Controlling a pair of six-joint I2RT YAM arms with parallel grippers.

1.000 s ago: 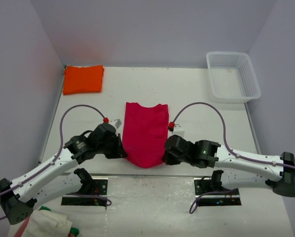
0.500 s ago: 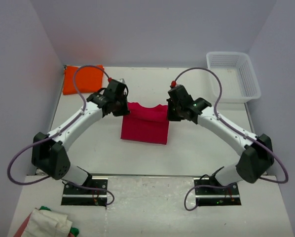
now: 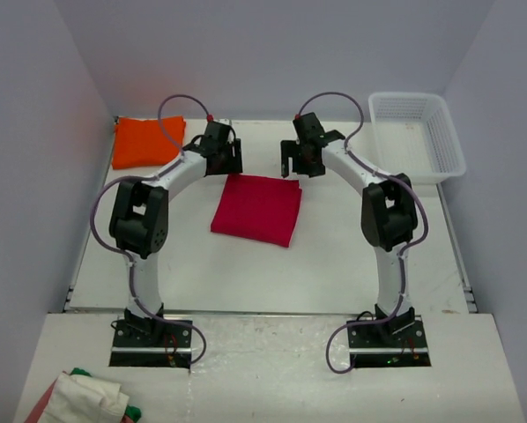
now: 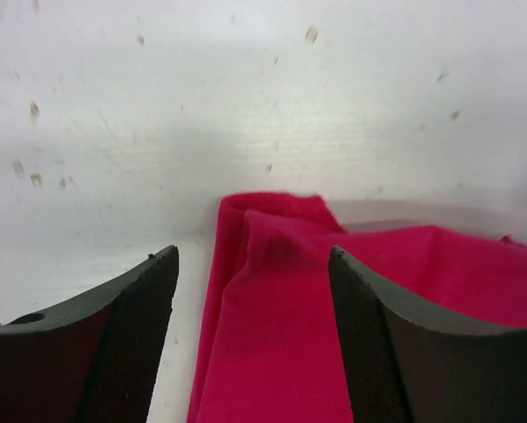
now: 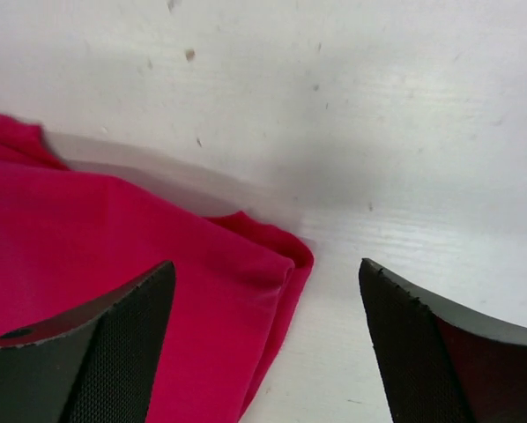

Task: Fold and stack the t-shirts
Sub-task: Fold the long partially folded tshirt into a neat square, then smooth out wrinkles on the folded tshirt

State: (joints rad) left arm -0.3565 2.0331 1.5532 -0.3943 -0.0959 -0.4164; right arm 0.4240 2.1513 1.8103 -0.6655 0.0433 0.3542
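The crimson-red t-shirt (image 3: pixel 257 209) lies folded into a flat square in the middle of the table. The orange t-shirt (image 3: pixel 148 141) lies folded at the far left corner. My left gripper (image 3: pixel 226 164) hovers at the red shirt's far left corner and my right gripper (image 3: pixel 296 165) at its far right corner. In the left wrist view the left gripper (image 4: pixel 250 264) is open, with the red shirt's corner (image 4: pixel 281 335) lying loose on the table between the jaws. In the right wrist view the right gripper (image 5: pixel 265 269) is open over the other folded corner (image 5: pixel 87 238), gripping nothing.
A white plastic basket (image 3: pixel 417 137) stands at the far right. A bundle of white cloth (image 3: pixel 83 398) lies off the table at the near left. Both arms stretch far forward, with their elbows on either side of the red shirt.
Both grippers carried the red shirt's near edge up to its far edge, folding it in half. Both then opened and let the cloth go.
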